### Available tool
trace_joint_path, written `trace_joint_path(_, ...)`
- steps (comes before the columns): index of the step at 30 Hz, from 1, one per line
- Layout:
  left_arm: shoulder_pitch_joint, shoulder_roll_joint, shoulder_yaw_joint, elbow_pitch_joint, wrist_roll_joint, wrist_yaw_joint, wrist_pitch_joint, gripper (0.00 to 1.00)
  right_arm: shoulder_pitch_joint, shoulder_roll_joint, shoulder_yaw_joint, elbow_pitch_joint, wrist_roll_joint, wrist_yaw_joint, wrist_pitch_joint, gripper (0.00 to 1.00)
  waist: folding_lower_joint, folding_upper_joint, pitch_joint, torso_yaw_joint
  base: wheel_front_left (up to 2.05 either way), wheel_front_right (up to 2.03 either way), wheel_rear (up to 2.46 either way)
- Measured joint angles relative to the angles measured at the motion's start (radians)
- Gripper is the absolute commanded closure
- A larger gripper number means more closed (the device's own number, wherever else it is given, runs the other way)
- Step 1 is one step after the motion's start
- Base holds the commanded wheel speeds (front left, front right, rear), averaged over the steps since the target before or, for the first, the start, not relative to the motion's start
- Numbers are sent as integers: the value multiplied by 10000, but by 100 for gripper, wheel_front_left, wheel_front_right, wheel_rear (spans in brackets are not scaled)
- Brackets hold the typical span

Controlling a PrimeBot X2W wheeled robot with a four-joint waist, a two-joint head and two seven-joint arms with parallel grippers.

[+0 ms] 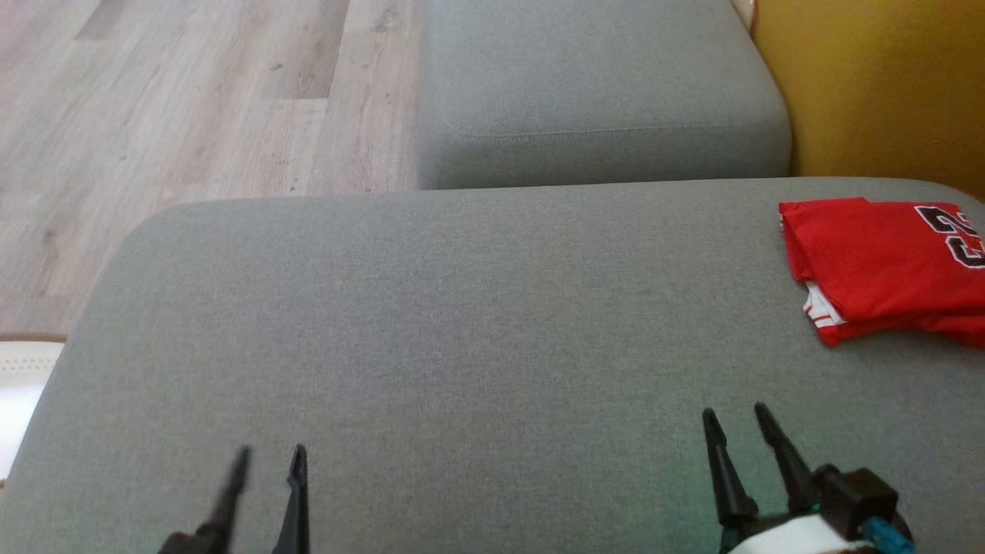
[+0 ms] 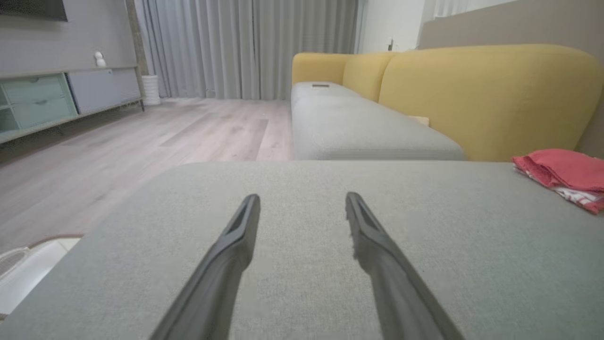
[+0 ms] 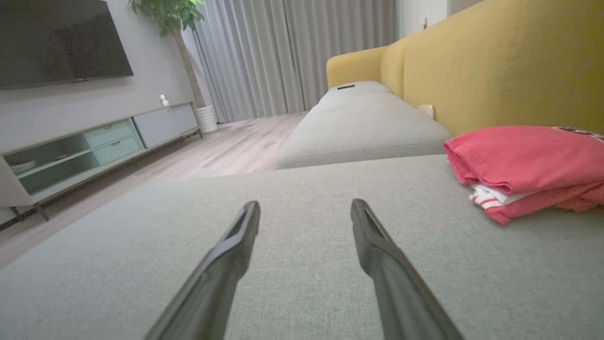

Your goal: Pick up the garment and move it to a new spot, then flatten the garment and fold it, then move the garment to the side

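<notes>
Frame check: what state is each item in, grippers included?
red jersey: folded, lying free at the right end of the grey seat cushion
left gripper: open, empty, over the cushion
right gripper: open, empty, short of the jersey
curtains: drawn shut
television: screen dark

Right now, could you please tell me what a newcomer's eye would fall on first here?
The folded bright red jersey with black numerals stands out, lying at the right end of the grey fabric cushion. Beyond it rises the mustard-yellow sofa back.
</notes>
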State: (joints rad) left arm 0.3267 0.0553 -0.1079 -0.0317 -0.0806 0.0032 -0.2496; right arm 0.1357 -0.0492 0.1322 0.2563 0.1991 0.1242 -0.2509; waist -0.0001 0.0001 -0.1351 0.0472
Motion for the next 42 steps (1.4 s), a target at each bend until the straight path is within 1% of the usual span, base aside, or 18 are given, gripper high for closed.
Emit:
trace_joint_path(1, 1, -2, -2, 25, -2, 4, 4, 100, 3, 4, 27, 21, -29, -2, 2, 100, 0, 0, -5, -20, 0, 0, 0)
trace_joint_path(4, 60, -15, -92, 543, -12, 2, 29, 100, 122, 12, 35, 489, -25, -4, 19, 100, 0, 0, -3, -25, 0, 0, 0)
trace_joint_path(6, 193, -13, -92, 650, -174, 2, 31, 100, 319, 13, 35, 593, 127, -4, 48, 100, 0, 0, 21, -33, 0, 0, 0)
trace_joint_path(8, 194, -10, -88, 681, -585, 0, 115, 100, 384, 13, 12, 606, 472, -4, 121, 100, 0, 0, 56, -44, 0, 0, 0)
trace_joint_path(42, -715, 69, 109, 1371, -4949, -347, 869, 100, -92, 4, -514, 522, 4435, -6, 941, 100, 1, 0, 430, -163, 0, 0, 0)
